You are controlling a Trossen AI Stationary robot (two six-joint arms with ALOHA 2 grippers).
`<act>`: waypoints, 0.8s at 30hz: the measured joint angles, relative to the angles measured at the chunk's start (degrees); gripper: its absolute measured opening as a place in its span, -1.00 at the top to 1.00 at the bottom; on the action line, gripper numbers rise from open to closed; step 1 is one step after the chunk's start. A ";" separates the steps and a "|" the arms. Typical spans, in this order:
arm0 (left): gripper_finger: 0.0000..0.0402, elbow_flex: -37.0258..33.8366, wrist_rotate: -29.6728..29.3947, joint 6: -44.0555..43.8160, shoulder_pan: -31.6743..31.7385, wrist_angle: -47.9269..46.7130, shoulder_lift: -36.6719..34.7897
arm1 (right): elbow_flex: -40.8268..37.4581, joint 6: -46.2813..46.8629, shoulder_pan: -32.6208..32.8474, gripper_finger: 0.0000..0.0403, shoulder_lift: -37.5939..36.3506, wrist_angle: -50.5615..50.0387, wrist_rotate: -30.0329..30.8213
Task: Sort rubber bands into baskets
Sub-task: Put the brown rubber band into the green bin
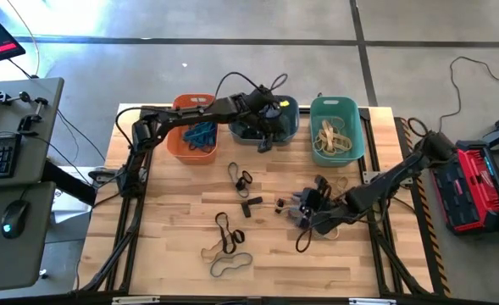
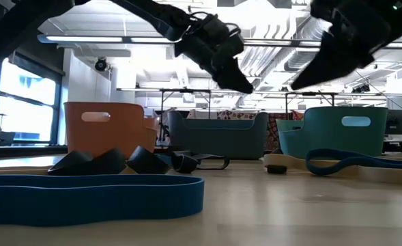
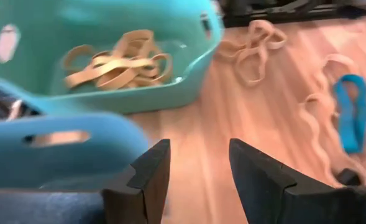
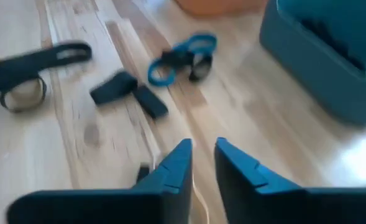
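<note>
High view: the left gripper [image 1: 266, 140], fingers apart and empty, hangs over the dark slate plastic basket [image 1: 290, 108] at upper centre, while the right gripper [image 1: 302, 212], slightly parted, may miss the floppy rubber bands [image 1: 242, 180] scattered mid-frame.

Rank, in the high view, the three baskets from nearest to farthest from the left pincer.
From the left pincer:
1. Blue-grey basket, middle, right beneath the pincer.
2. Teal basket, to its right.
3. Orange basket, to its left, slightly farther.
</note>
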 joint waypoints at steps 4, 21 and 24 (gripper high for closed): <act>0.30 0.00 0.01 0.01 -2.86 0.04 -0.02 | 0.02 9.64 0.01 0.46 -1.84 -10.51 -5.23; 0.43 -0.04 -2.17 -2.46 -11.08 -1.76 -0.01 | -0.04 29.33 0.00 0.26 -2.28 -39.84 -21.55; 0.43 -0.04 -2.19 -4.68 -11.93 -3.23 0.20 | -1.58 29.00 0.00 0.26 -2.28 -39.71 -22.35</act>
